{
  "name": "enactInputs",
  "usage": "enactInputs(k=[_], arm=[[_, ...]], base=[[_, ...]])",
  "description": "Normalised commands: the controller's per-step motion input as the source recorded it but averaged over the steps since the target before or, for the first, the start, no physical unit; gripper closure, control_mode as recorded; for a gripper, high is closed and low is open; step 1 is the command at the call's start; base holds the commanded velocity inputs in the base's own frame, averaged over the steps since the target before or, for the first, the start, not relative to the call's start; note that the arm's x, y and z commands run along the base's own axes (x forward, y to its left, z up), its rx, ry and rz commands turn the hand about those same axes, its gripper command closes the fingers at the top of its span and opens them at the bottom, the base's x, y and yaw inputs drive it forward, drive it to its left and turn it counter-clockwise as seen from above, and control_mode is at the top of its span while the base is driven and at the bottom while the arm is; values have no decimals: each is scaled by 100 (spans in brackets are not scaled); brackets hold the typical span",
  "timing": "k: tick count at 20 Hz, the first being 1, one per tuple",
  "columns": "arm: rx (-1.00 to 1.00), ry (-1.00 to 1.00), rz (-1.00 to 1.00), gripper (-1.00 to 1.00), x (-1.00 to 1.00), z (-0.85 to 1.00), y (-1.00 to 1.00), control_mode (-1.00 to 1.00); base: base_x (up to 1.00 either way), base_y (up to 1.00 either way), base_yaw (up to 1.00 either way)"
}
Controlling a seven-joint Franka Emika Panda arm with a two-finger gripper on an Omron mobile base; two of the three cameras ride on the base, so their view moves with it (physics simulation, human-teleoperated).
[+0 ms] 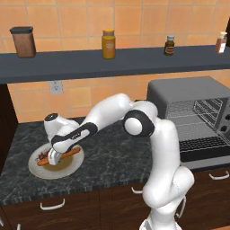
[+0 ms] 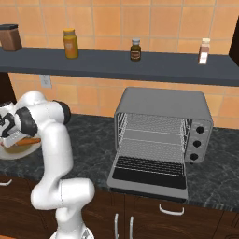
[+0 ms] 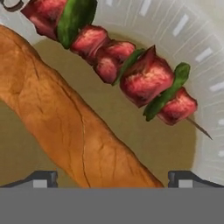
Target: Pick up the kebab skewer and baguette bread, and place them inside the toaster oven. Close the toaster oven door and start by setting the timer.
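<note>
The baguette bread (image 3: 65,127) lies slanted across a white-rimmed plate (image 3: 205,57), with the kebab skewer (image 3: 131,74) of red meat and green pieces beside it. My gripper (image 3: 113,179) hangs open just above the plate, its fingertips (image 3: 41,178) on either side of the loaf's near end without touching it. From the left base view the gripper (image 1: 55,158) points down over the baguette bread (image 1: 72,153) and skewer (image 1: 42,156) on the plate (image 1: 40,173). To the right stands the toaster oven (image 2: 163,105), its door (image 2: 149,172) folded down flat and the wire racks bare.
The plate sits near the left end of the dark stone counter (image 1: 112,157). A dark shelf (image 1: 117,60) above holds a brown canister (image 1: 23,41), a yellow jar (image 1: 108,43) and small bottles. The lowered door overhangs the counter's front edge. Three knobs (image 2: 198,142) line the oven's right side.
</note>
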Motion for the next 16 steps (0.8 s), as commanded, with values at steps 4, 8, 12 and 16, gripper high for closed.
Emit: enactInputs(k=[4, 8, 12, 16], arm=[[0, 0, 13, -100, -7, -25, 0, -100], [0, 0, 5, 100, -28, -6, 0, -100], [0, -2, 0, 100, -52, 6, -21, -100], [0, -12, 0, 100, -49, 47, -57, -100]], base=[[0, 0, 0], [0, 0, 0], [0, 0, 0], [0, 0, 0]])
